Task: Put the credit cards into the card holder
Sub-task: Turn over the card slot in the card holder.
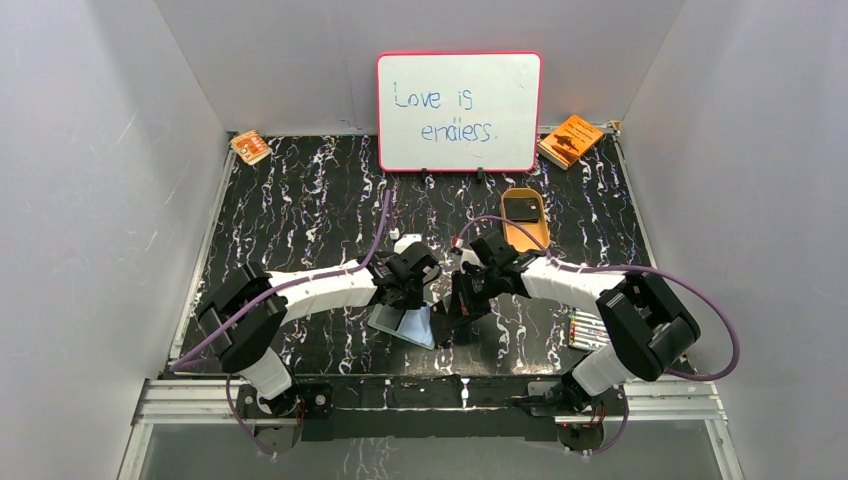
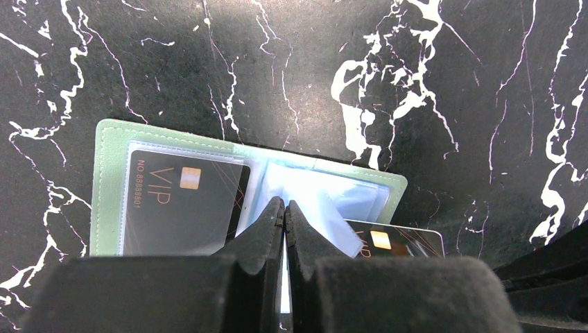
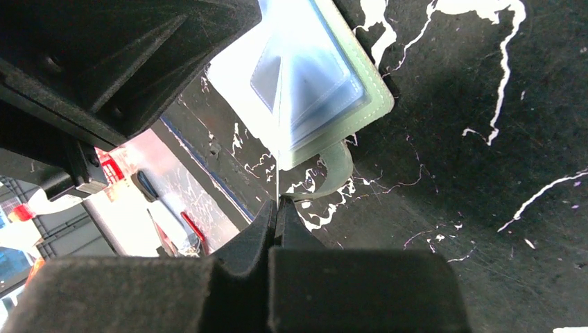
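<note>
The card holder (image 2: 111, 166) lies open on the black marbled table, green rim outside, pale clear pockets inside. One dark credit card (image 2: 180, 205) marked VIP sits in its left pocket. My left gripper (image 2: 285, 206) is shut on a clear pocket leaf (image 2: 312, 194) in the middle of the holder. A second dark card (image 2: 399, 241) pokes in under that leaf from the right. My right gripper (image 3: 276, 208) is shut on this card, which shows there as a thin edge-on line (image 3: 278, 166) running up to the holder (image 3: 312, 76). From above, both grippers (image 1: 408, 295) (image 1: 462, 305) meet over the holder (image 1: 405, 325).
A tan oval tray (image 1: 540, 232) behind the right arm holds another dark card (image 1: 519, 208). A whiteboard (image 1: 458, 98) stands at the back, with orange booklets (image 1: 250, 146) (image 1: 570, 139) in the far corners. Several markers (image 1: 585, 330) lie by the right arm's elbow.
</note>
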You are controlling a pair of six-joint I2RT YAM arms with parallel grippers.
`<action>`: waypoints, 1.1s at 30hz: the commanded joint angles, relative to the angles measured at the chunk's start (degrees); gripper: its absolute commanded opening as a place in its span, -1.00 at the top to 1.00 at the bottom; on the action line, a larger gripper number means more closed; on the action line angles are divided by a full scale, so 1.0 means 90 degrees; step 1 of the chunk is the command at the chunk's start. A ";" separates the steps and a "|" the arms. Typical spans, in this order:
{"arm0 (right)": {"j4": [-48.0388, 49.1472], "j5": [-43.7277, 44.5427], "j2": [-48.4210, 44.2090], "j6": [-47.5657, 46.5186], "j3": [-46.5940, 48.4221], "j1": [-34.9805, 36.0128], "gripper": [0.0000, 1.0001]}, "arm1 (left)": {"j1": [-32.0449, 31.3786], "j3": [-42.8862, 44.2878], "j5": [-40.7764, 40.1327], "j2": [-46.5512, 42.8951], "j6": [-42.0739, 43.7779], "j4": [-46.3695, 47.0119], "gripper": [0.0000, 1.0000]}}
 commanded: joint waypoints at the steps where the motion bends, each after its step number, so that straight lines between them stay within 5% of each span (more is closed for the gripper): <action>1: 0.0100 -0.0231 0.0103 -0.0114 0.0013 0.0027 1.00 | -0.0041 -0.0013 -0.0133 -0.0176 -0.0008 -0.0061 1.00; 12: 0.0467 -0.0543 0.0494 -0.0071 0.0003 0.0107 1.00 | -0.0036 0.0195 -0.0256 -0.0386 0.0042 -0.0228 0.85; 15: 0.0676 -0.0593 0.0520 0.0063 -0.0066 0.0097 1.00 | -0.0036 0.0278 -0.0292 -0.0466 0.0079 -0.0287 0.59; 18: 0.0827 -0.0605 0.0553 0.0151 -0.0092 0.0101 1.00 | -0.0036 0.0351 -0.0310 -0.0543 0.0117 -0.0359 0.08; 22: 0.0957 -0.0617 0.0596 0.0233 -0.0099 0.0105 1.00 | -0.0026 0.0476 -0.0361 -0.0666 0.0119 -0.0537 -0.19; 33: 0.1832 -0.0986 0.0697 0.0866 -0.0058 0.0144 1.00 | 0.0331 -0.0643 -0.1284 -0.2300 -0.0554 -0.1025 -0.23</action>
